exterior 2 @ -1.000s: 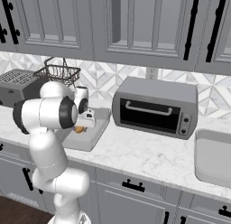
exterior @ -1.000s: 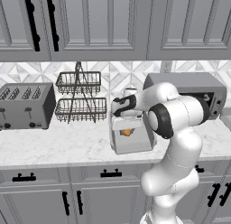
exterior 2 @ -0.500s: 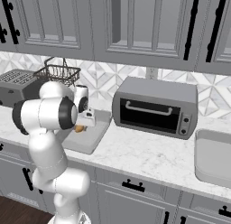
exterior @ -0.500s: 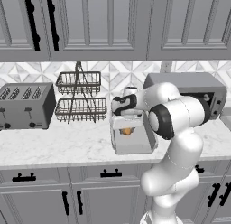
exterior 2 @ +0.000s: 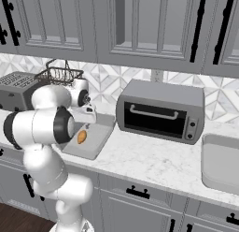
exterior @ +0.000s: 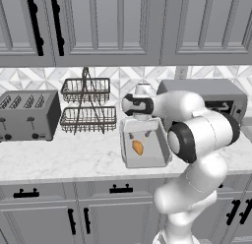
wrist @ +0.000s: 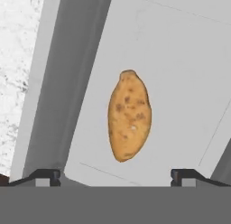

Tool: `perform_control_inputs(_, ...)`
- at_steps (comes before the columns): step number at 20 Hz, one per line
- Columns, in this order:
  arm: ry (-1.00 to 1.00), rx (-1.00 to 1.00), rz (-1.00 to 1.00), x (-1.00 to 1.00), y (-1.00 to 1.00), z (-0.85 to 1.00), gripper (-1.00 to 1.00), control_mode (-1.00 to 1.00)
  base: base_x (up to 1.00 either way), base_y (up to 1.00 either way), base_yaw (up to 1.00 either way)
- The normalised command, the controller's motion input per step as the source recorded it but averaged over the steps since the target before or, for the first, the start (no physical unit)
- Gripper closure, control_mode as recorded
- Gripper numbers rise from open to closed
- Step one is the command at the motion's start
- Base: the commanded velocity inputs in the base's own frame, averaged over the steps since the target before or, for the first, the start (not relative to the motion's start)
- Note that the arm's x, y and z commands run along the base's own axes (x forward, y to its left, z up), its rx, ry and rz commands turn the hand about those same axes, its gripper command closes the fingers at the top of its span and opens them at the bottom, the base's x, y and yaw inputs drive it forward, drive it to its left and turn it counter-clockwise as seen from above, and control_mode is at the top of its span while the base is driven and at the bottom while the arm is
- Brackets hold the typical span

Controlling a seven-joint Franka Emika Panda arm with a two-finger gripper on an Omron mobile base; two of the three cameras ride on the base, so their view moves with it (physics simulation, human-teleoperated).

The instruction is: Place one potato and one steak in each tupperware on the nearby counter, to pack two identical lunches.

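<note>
Released since the earlier frame, one potato [wrist: 129, 115] lies in the centre tupperware [exterior: 157, 157]; tool [wrist: 115, 175] gapes empty; the second tray remains.

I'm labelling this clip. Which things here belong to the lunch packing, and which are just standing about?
Job:
- orange-tan oval potato
- shallow grey tupperware tray holding it
- second grey tray
- white marble counter
- open gripper

Standing about:
- grey toaster oven
- grey toaster
- wire baskets
</note>
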Motion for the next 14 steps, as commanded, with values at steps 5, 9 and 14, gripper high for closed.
perform_control_inputs(5, -0.02, 0.02, 0.00, -1.00, -0.04, 0.40, -1.00, -1.00, 0.00, 0.00, 0.00)
perform_control_inputs(9, -0.05, 0.01, 0.00, -1.00, -0.07, 0.01, -1.00, -1.00, 0.00, 0.00, 0.00)
perform_control_inputs(14, -0.13, 0.00, 0.00, -0.97, -0.08, 0.15, -1.00, -1.00, 0.00, 0.00, 0.00)
